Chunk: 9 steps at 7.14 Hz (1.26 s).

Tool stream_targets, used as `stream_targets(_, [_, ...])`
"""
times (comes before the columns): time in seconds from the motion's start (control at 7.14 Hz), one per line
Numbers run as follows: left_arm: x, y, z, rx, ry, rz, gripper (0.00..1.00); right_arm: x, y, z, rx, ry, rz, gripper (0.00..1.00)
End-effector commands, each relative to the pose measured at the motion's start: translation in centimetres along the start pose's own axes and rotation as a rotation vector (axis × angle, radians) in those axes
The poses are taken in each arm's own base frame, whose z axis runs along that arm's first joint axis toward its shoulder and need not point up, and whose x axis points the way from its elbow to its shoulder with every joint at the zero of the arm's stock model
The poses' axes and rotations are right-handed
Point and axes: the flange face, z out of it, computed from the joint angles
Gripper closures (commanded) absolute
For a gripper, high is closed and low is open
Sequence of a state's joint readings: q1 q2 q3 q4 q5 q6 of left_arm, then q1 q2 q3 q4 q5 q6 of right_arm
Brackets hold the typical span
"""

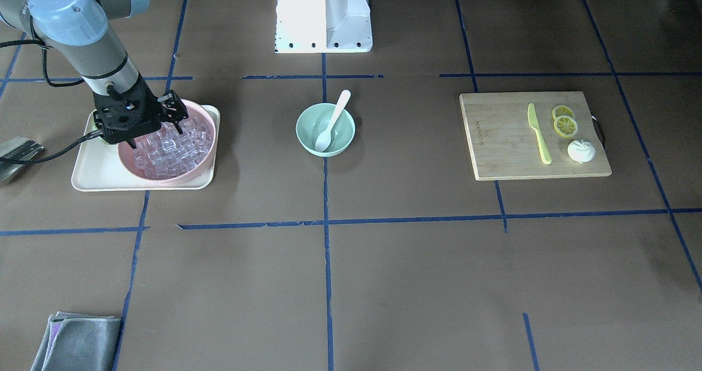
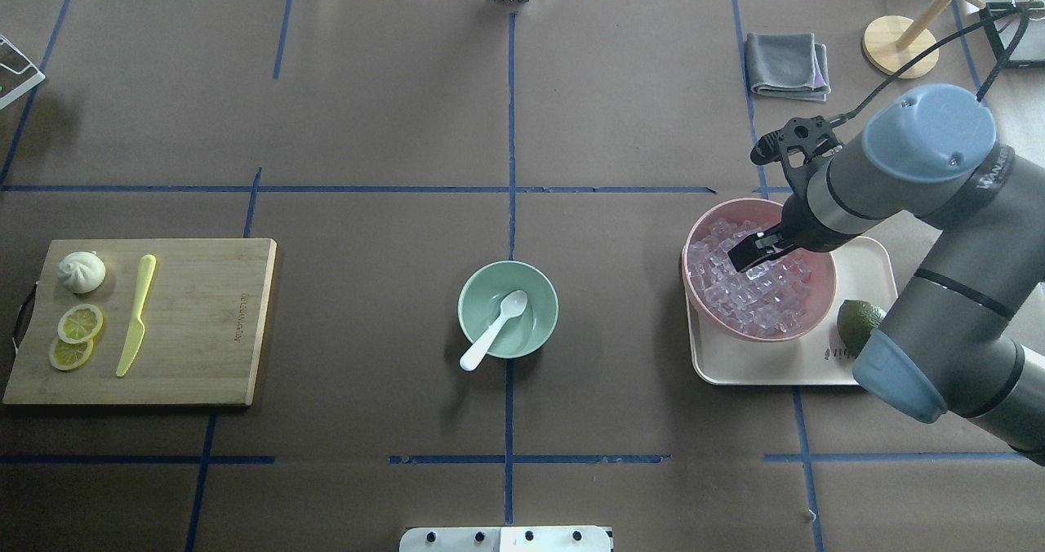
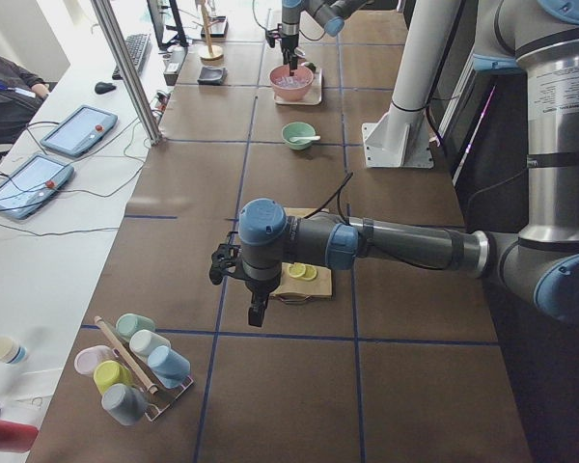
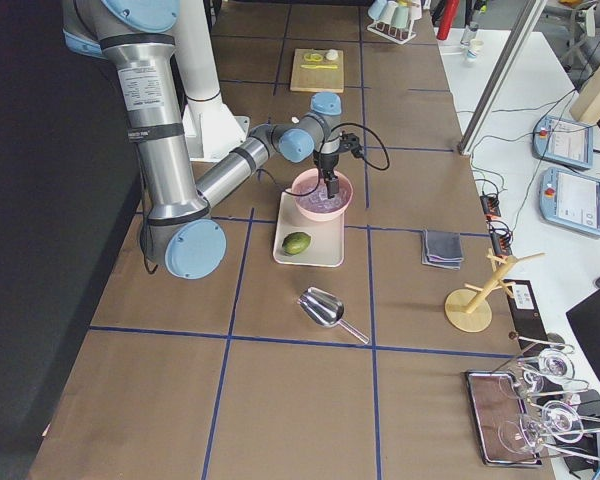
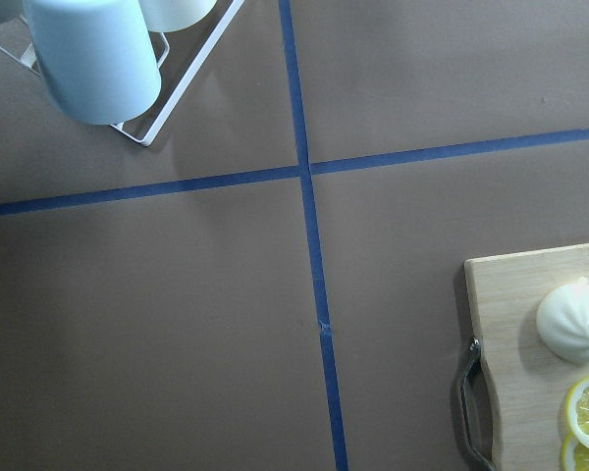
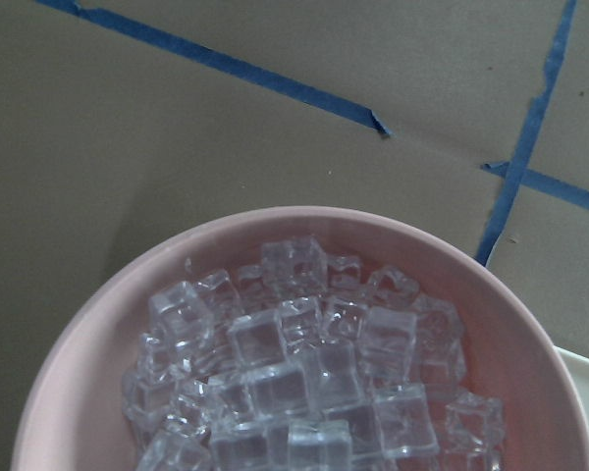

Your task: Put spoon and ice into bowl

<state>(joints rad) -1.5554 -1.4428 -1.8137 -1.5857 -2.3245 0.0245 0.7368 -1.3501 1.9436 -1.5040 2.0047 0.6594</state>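
The white spoon [image 1: 332, 124] lies in the mint-green bowl [image 1: 307, 135] at the table's middle, its handle over the rim; both show from overhead, spoon [image 2: 494, 331] and bowl [image 2: 473, 323]. No ice shows in that bowl. The ice [image 1: 175, 151] fills the pink bowl [image 1: 164, 176] on a cream tray [image 1: 93, 168]. My right gripper [image 1: 176, 118] points down into the ice [image 2: 751, 299], jaws wide open, holding nothing that I can see. The right wrist view shows ice cubes [image 6: 294, 373]. My left gripper [image 3: 256, 316] hangs beyond the cutting board; I cannot tell whether it is open or closed.
A cutting board [image 1: 510, 140] holds a yellow-green knife [image 1: 538, 135], lemon slices [image 1: 565, 124] and a white bun [image 1: 580, 151]. A lime [image 2: 857, 323] sits on the tray. A grey cloth [image 1: 77, 341], a metal scoop [image 4: 325, 308] and a cup rack [image 5: 108, 59] lie further off.
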Motion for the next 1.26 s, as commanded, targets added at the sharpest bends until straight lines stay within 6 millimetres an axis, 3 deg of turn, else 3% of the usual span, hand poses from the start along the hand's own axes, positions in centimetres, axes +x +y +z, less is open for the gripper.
stream_targets(0.0, [0.03,0.02,-0.03,0.002,0.001,0.001,0.0,-1.02,0.64,1.92,-0.018,-0.011,0.003,0.07])
stream_targets(0.56, [0.1,0.07,-0.19,0.005,0.001,0.002,0.0,-0.44,0.71,2.42,-0.027,0.001,0.009,0.32])
stream_targets(0.84, [0.38,0.03,-0.49,0.008,0.001,0.006,0.0,-0.36,0.79,2.64,-0.032,0.003,0.008,0.6])
stream_targets(0.98, [0.45,-0.05,-0.48,0.007,0.001,0.007,0.0,-0.04,0.76,2.91,-0.032,0.013,0.008,0.82])
stream_targets(1.12, [0.49,-0.12,-0.52,0.008,0.001,0.006,0.0,-0.1,0.71,2.87,-0.031,0.012,0.007,0.98])
